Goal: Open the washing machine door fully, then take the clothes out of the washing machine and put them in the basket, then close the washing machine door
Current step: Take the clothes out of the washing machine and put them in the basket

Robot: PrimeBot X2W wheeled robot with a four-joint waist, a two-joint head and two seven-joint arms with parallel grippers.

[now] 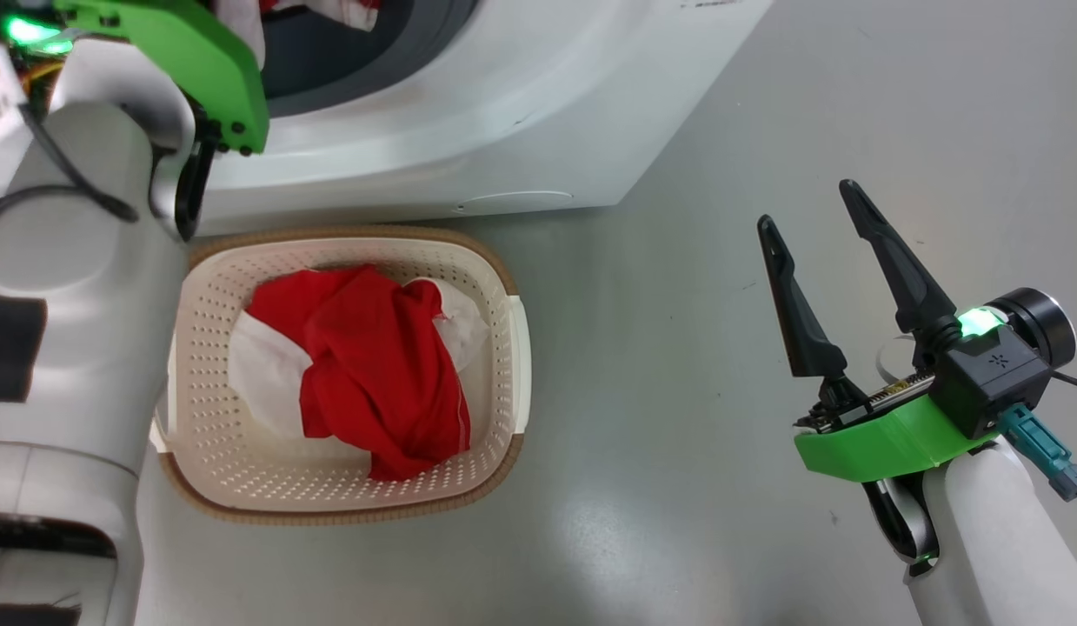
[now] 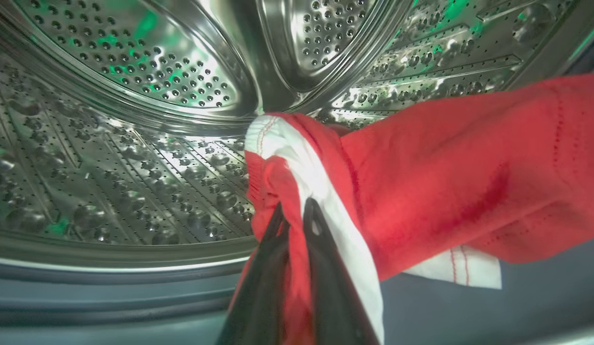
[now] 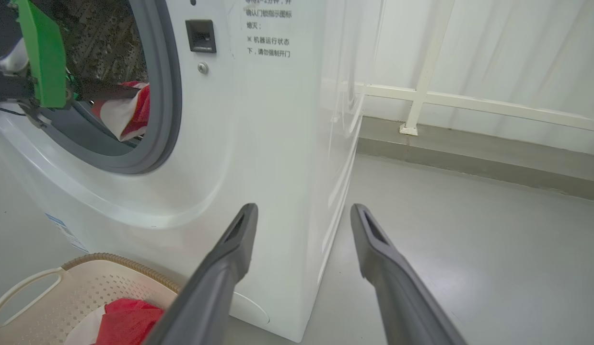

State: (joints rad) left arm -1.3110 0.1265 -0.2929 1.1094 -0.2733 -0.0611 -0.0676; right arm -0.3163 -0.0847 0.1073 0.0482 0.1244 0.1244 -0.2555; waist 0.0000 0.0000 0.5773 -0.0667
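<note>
In the head view a smooth grey floor (image 1: 721,348) with soft glare is seen. The right hand (image 1: 807,203) is poised above it, its fingers spread wide with nothing between them. Well off to that hand's left, the basket (image 1: 347,248) is set on the floor just beside the foot of the white washing machine (image 1: 468,130). Red and white clothes (image 1: 373,365) are heaped in the basket.

In the left wrist view the left hand (image 2: 295,203) is seen inside the steel drum (image 2: 133,143), which is tinted green in places. Its fingers are closed almost together on a fold of a red and white garment (image 2: 445,167). The garment is spread to the hand's right, above the grey door seal (image 2: 110,292).

In the right wrist view the machine's front is found ahead and left of the open fingers. Black Chinese print (image 3: 268,40) can be read there: "机器运行状态下,请勿强制开门". A small blue label (image 3: 57,223) lower down cannot be read. To the right, a white wall (image 3: 517,57) is crossed by a white rail (image 3: 469,103), with grey skirting (image 3: 469,165) below.
</note>
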